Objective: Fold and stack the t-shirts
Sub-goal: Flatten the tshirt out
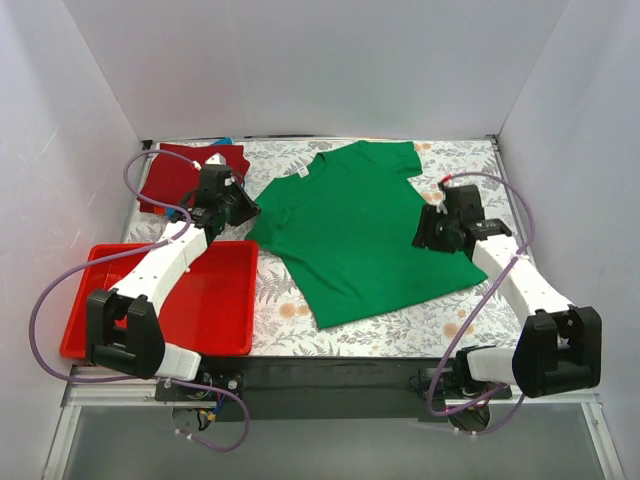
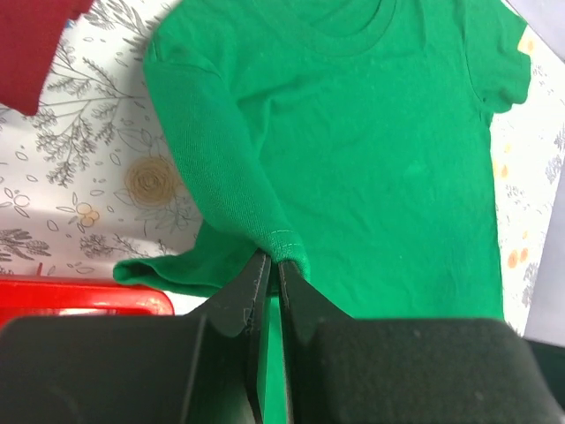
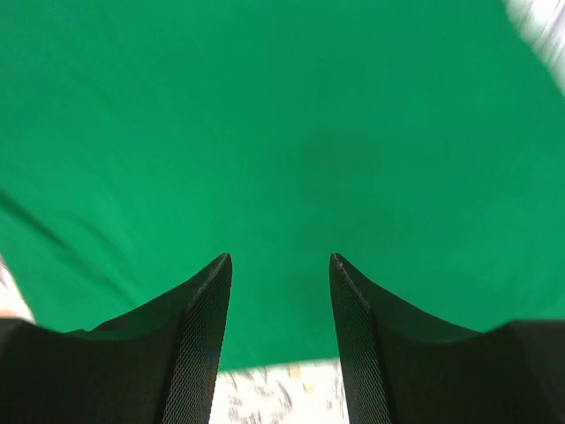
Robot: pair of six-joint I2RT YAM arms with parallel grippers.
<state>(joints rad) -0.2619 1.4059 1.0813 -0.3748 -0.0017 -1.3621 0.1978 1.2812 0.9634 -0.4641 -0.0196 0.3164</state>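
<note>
A bright green t-shirt point(image 1: 350, 230) lies spread on the flowered table cover, neck toward the far left. My left gripper point(image 1: 243, 208) is shut on the hem of its left sleeve point(image 2: 287, 243), which is lifted and pulled taut. A dark red t-shirt point(image 1: 180, 172) lies folded at the far left, its corner showing in the left wrist view point(image 2: 35, 44), with a blue edge point(image 1: 222, 142) behind it. My right gripper point(image 1: 425, 238) is open and empty, hovering over the green shirt's right edge point(image 3: 282, 159).
A red plastic tray point(image 1: 225, 300) sits at the near left under my left arm, its rim in the left wrist view point(image 2: 79, 296). White walls enclose the table on three sides. The black table edge point(image 1: 330, 372) runs along the front.
</note>
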